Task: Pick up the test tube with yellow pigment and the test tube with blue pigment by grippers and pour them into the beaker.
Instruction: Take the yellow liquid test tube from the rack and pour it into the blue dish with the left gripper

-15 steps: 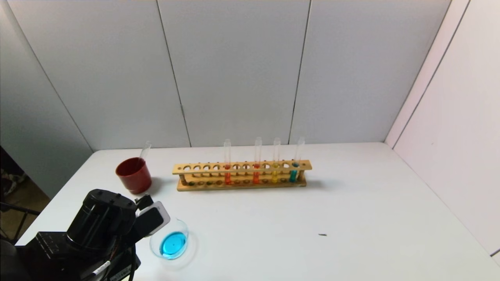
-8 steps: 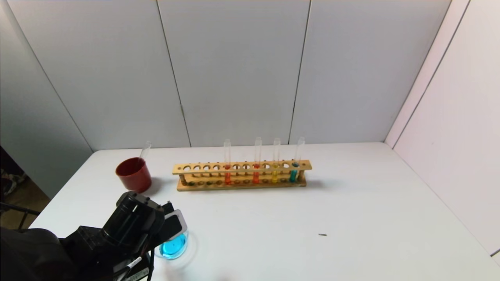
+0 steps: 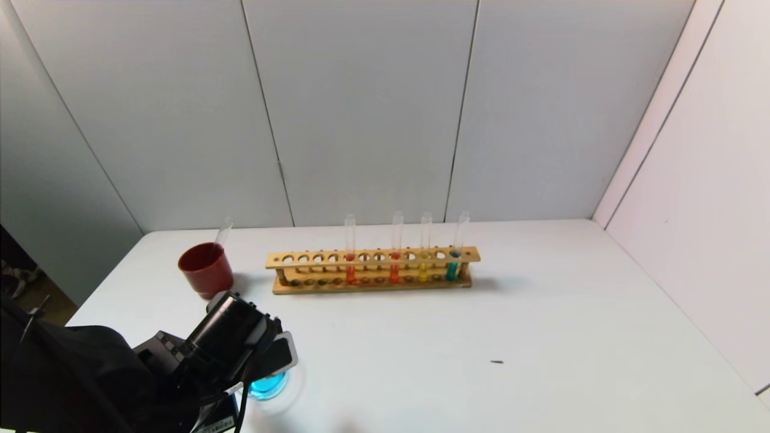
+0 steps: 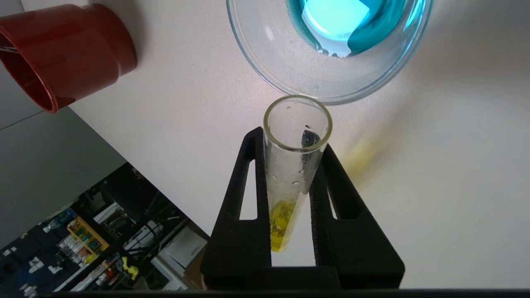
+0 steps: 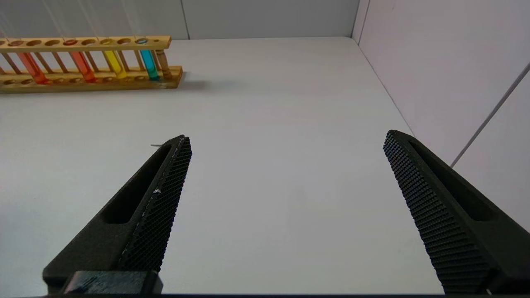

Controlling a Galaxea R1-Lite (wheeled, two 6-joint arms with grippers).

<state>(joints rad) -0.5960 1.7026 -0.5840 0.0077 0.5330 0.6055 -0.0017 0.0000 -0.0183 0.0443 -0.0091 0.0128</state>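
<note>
- The test tube with yellow pigment [image 4: 295, 165] is pinched between the two jaws of the left gripper [image 4: 290, 140], its open mouth right by the rim of the beaker [image 4: 265, 62], with a bit of yellow liquid sitting at the base.
- The beaker sits near the front left of the table [image 3: 541, 313] and already has bright blue liquid in it (so I'd say the blue pour looks done).
- Seems like we're at the yellow pour: next move calls for getting the mouth over the rim and tipping further so the liquid runs down and out, not onto the table.
- A red cup [image 3: 206, 269] stands behind it, just left of the wooden rack [image 3: 373, 267].
- Right gripper [image 5: 285, 165] hovers over bare table, jaws spread wide, holding nothing.
</note>
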